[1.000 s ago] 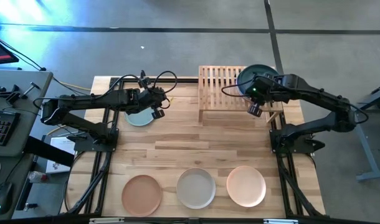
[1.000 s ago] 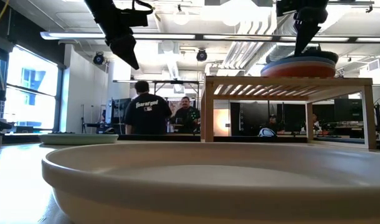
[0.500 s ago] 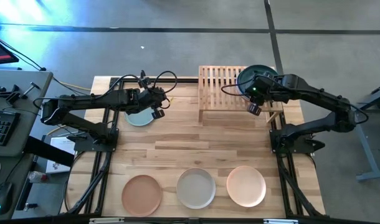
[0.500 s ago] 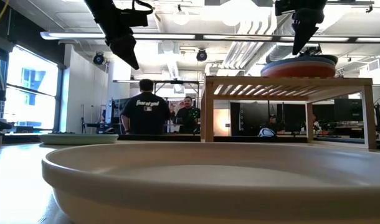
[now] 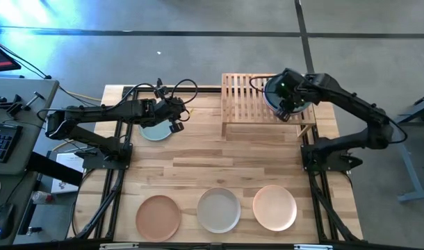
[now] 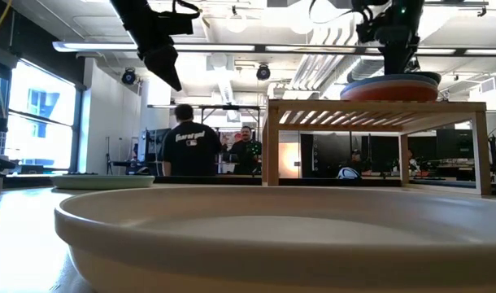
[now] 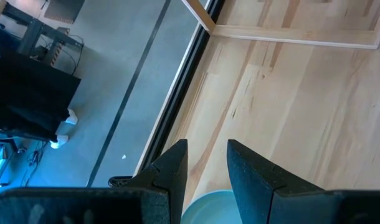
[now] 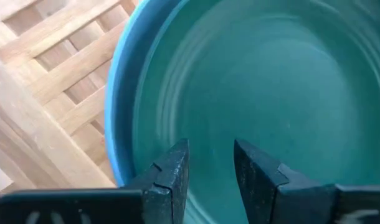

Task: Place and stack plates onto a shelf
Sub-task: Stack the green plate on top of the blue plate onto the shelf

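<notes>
Change since a second ago: right gripper [image 5: 290, 104] has moved from the front edge of the shelf [image 5: 241, 104] back over the stack; the left arm has not moved.
Right gripper: fingers a little apart and holding nothing, hanging just above the dark teal plate [image 8: 271, 93], probably because that plate is already released.
Stack: dark teal plate on top, with a blue rim [image 8: 118, 106] and a red-orange plate [image 6: 386, 88] under it, on the right half of the shelf, so the left half stays free.
Left gripper [image 5: 176, 122]: raised over the mint green plate [image 5: 153, 132], fingers a little apart and empty; I judge it is waiting to pick this plate.
Waiting plates: terracotta plate [image 5: 158, 217], grey-white plate [image 5: 218, 210] and peach plate [image 5: 274, 207] lie in a row at the near table edge, well apart from the shelf.
</notes>
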